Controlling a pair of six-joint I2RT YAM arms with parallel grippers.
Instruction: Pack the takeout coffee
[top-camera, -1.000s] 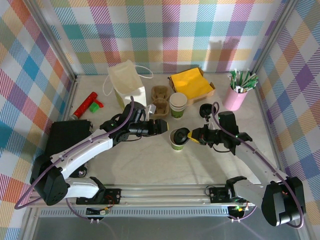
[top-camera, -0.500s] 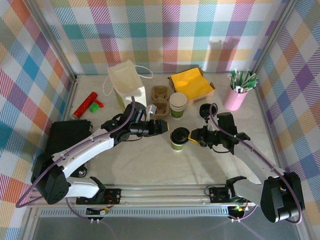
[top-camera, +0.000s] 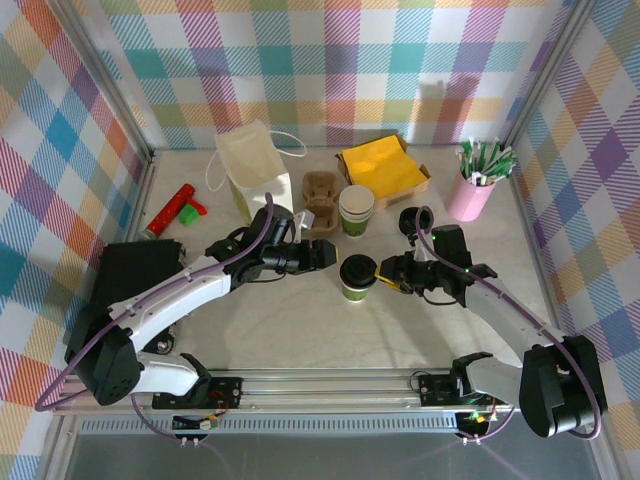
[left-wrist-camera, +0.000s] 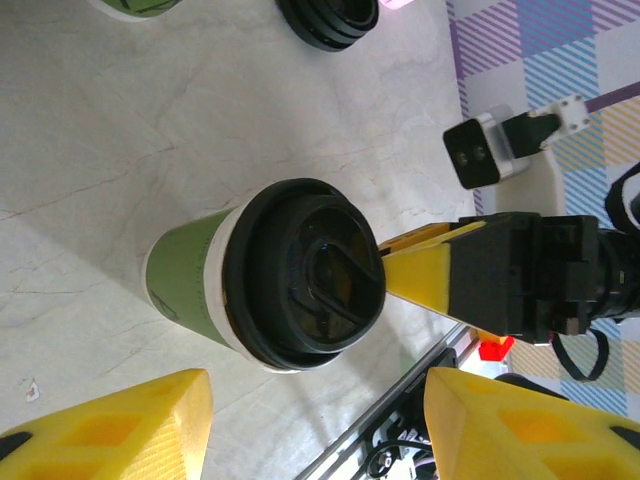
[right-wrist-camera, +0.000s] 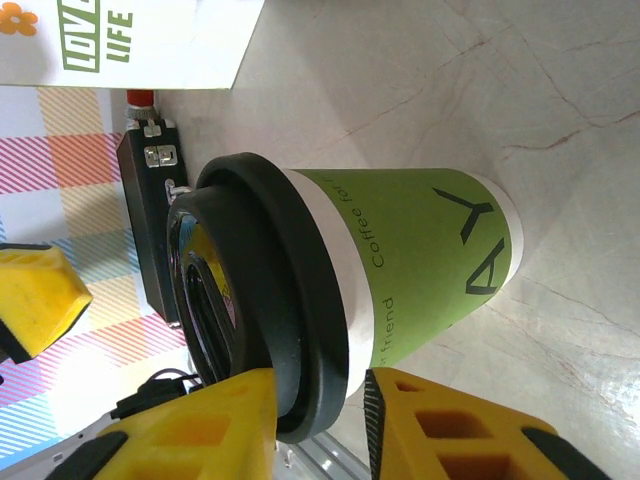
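The takeout coffee cup, cream above and green below, stands upright mid-table with its black lid seated on top. My right gripper is at the cup's right side. In the right wrist view its yellow fingers straddle the lid's rim, parted, with a small gap on the cup side. My left gripper hangs open just left of the cup. From the left wrist, the lidded cup lies ahead of the wide-apart fingertips, untouched by them.
Behind the cup stand a stack of lidless cups, a cardboard carrier, a white paper bag and yellow napkins in a box. Spare black lids and a pink cup of sticks sit right. A black box lies left.
A second ago the right gripper held the lid tilted over the cup. The lid now sits flat on the cup and the right jaws have parted. The left arm barely moved.
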